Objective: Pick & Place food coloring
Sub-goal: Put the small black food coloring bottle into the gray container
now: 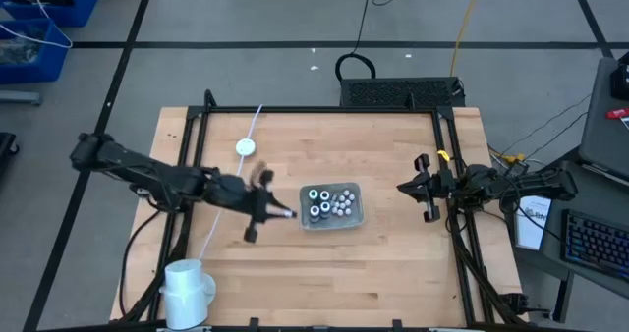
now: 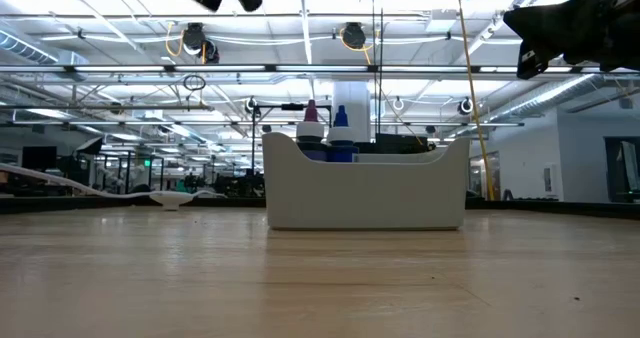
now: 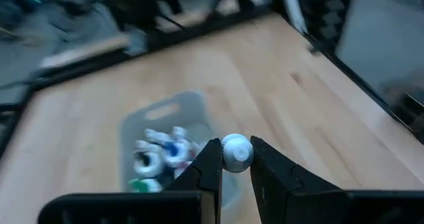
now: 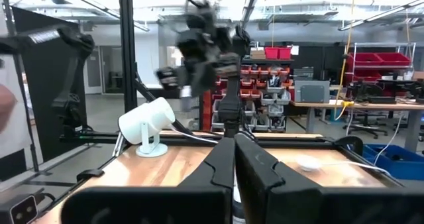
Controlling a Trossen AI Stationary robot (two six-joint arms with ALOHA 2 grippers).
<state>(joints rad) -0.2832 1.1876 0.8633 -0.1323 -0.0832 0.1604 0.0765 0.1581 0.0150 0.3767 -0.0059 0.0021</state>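
Food coloring bottle (image 3: 236, 151) inside left gripper (image 3: 234, 159)

Bright, even light flooded the scene from ceiling fixtures, which glared white in the low view. The table (image 1: 393, 263) showed barely a shadow from above. The left wrist view was smeared with motion blur, the tray (image 3: 165, 118) and background soft. In the right wrist view the left arm (image 4: 205, 38) streaked and blurred, while the room behind stayed crisp.
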